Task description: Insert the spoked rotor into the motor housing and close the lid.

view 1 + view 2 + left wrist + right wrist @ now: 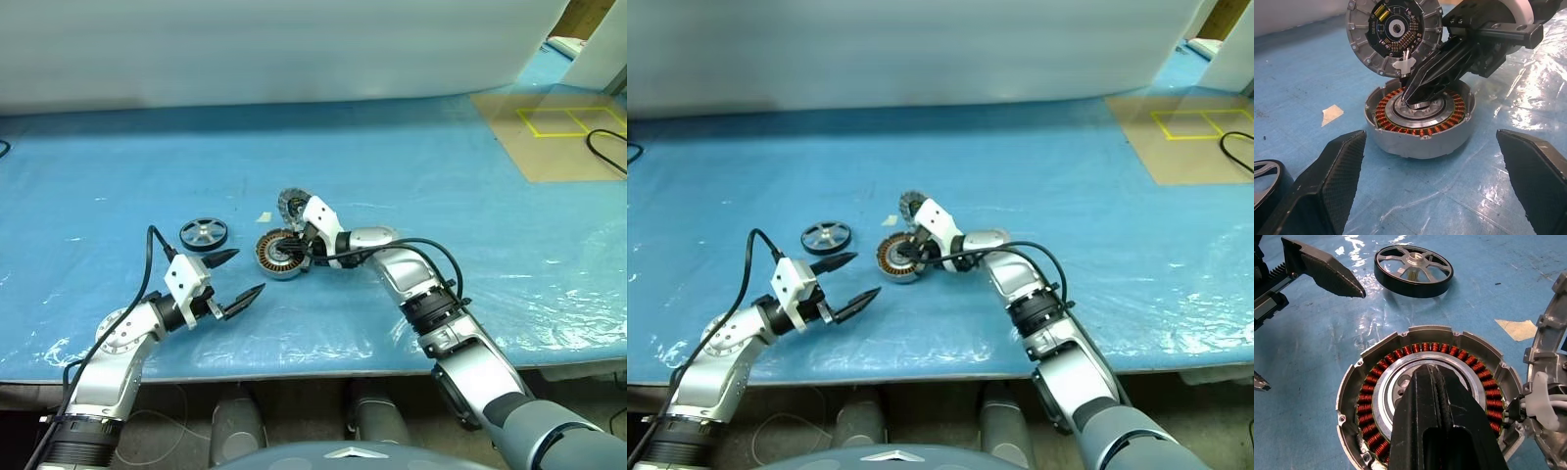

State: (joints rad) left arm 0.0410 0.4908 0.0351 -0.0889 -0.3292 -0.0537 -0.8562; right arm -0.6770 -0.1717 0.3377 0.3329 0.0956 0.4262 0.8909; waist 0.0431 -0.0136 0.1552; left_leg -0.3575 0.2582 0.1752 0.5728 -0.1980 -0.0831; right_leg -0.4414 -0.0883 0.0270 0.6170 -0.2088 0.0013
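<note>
Blue counter (118,157): my right claw (1436,382), pressed together, rests in the motor housing (278,253); my left claw (238,275) gapes nearby; spoked rotor (204,233) beside housing; lid (1395,34) tilted behind it, no writing legible.

A long table covered with a glossy, wrinkled blue plastic sheet (411,176) carries the parts. Near its middle sits a shallow round silver-grey metal housing with a ring of copper-brown windings (275,256), and a round grey metal lid with a dark circuit-board centre (291,205) stands tilted on edge just behind it, touching its far rim. A small flat wheel with a dark rim and silver spokes (204,233) lies to the left, a small scrap of pale tape (264,217) lies between wheel and lid, and a tan mat marked with yellow rectangles (563,132) occupies the far right.
</note>
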